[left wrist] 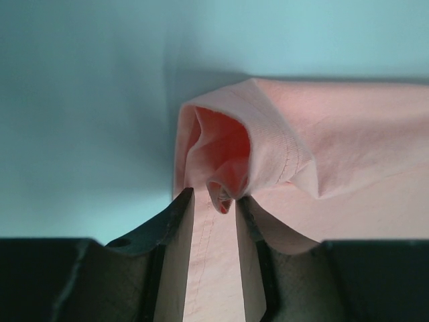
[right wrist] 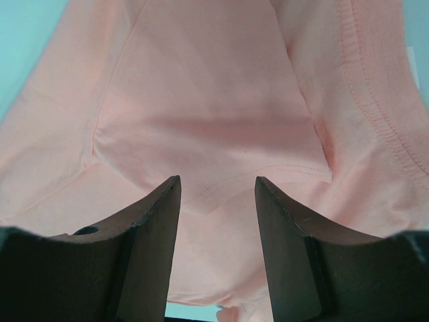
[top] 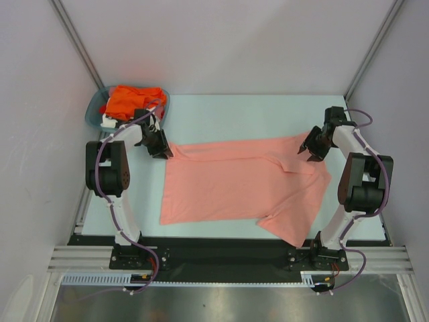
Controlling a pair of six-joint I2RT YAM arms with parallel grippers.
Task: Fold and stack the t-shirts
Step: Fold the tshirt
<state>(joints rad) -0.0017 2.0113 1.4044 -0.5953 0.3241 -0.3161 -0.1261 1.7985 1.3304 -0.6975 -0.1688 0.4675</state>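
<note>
The salmon-pink t-shirt (top: 234,188) lies spread across the table, with one sleeve folded over at the back right. My left gripper (top: 159,149) is at its upper left corner. In the left wrist view my left gripper (left wrist: 216,200) is part open at a bunched fold of the pink cloth (left wrist: 228,154), which stands up off the table. My right gripper (top: 312,151) is at the shirt's upper right. In the right wrist view my right gripper (right wrist: 217,184) is open just above the pink cloth (right wrist: 201,100). The orange t-shirt (top: 134,99) lies in the basket, with a bit of the white t-shirt (top: 108,122) beside it.
The teal plastic basket (top: 94,111) sits at the table's far left corner, just behind my left arm. Grey walls enclose the table (top: 241,111) on three sides. The black rail with the arm bases runs along the near edge.
</note>
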